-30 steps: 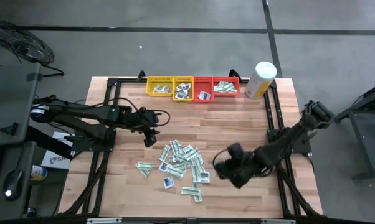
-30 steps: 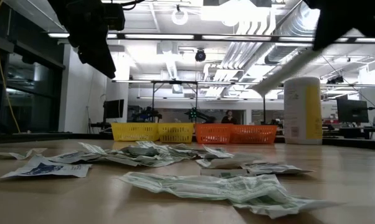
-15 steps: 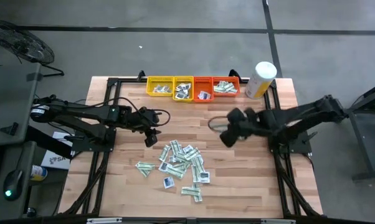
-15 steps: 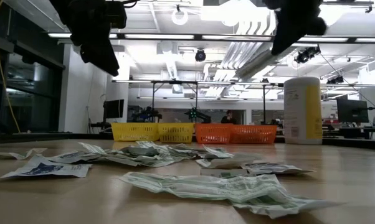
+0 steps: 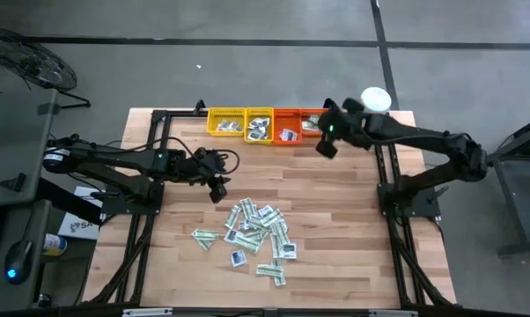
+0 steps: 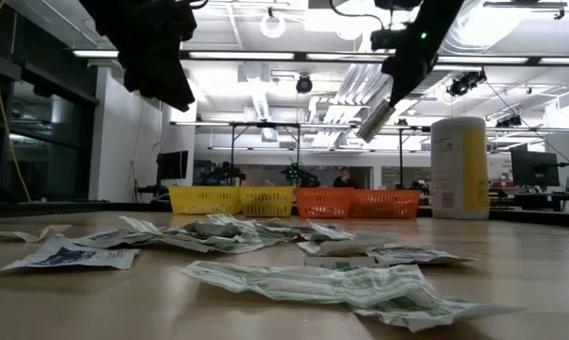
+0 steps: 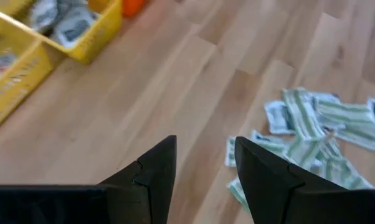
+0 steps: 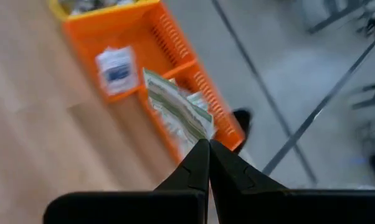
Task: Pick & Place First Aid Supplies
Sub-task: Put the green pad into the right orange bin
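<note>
Wooden table under us: our right gripper pinches one flimsy, feather-light green-striped packet by its end, over the red tray; our empty left gripper gapes beside the pile.

You get even, bright overhead light on the table, with soft, short shadows. In the low view, ceiling lamps glare and the arms read as dark silhouettes; the nearest packets are soft. The right wrist view is smeared by motion blur, and the left wrist view is slightly soft.
</note>
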Robot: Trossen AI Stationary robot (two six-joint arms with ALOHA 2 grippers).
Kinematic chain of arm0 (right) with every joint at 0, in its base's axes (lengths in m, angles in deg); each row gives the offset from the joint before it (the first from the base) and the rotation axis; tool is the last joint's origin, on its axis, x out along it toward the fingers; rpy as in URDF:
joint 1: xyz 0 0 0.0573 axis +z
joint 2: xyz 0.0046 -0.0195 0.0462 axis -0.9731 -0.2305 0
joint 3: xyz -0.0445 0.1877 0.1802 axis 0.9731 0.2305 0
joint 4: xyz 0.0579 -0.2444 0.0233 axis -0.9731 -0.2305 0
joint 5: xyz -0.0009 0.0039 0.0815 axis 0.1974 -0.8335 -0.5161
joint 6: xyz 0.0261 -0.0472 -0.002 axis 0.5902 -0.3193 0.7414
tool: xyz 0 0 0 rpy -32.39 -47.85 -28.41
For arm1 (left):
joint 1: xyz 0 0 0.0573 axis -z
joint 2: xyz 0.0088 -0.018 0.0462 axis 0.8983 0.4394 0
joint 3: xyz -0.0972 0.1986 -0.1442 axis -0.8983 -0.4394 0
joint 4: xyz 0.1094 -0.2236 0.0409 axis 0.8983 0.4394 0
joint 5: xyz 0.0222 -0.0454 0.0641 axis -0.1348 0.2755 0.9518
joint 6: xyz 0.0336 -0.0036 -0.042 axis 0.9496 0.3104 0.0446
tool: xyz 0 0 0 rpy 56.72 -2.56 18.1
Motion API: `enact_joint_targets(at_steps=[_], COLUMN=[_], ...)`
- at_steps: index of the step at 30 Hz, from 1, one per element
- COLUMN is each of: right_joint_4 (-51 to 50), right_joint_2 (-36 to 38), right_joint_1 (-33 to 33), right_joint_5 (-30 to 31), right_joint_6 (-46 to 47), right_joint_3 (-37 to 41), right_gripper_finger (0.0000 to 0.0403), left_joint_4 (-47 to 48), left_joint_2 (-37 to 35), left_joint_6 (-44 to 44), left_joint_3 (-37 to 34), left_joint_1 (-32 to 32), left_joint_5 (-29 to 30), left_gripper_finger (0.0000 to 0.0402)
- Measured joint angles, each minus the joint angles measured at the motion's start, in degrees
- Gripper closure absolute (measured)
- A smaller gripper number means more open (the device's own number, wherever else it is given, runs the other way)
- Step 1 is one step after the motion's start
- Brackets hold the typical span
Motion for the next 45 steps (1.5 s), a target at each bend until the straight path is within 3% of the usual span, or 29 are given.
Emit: enact_joint_targets(at_steps=[5,8,21,29,38,45], right_joint_4=[12.6,19.4,32.5,42.5,44.5,45.2], right_joint_2=[0.0,0.0,0.1,-0.3,-0.7,-0.7], right_joint_1=[-8.2,-12.4,-25.3,-25.7,-25.3,-24.9], right_joint_5=[-4.2,-7.8,-27.5,-28.3,-24.5,-24.2], right_joint_6=[-13.6,-16.7,8.0,19.5,19.7,19.8], right_joint_3=[3.7,7.0,20.1,25.7,27.3,27.3], right_gripper_finger=[0.0403,0.0403,0.0403,0.0403,0.0401,0.0350], left_joint_4=[0.0,0.1,0.1,0.2,0.3,0.3], left_joint_2=[0.0,0.0,0.0,0.0,0.0,0.0], left_joint_6=[-3.0,-5.0,-12.5,-15.0,-15.2,-15.2], left_joint_3=[0.0,0.0,0.0,0.0,0.0,0.0], left_joint_1=[0.0,0.0,0.0,0.0,0.0,0.0], left_joint_5=[3.2,4.7,10.5,11.9,11.9,11.8], left_gripper_finger=[0.0239,0.0239,0.0239,0.0239,0.0239,0.0239])
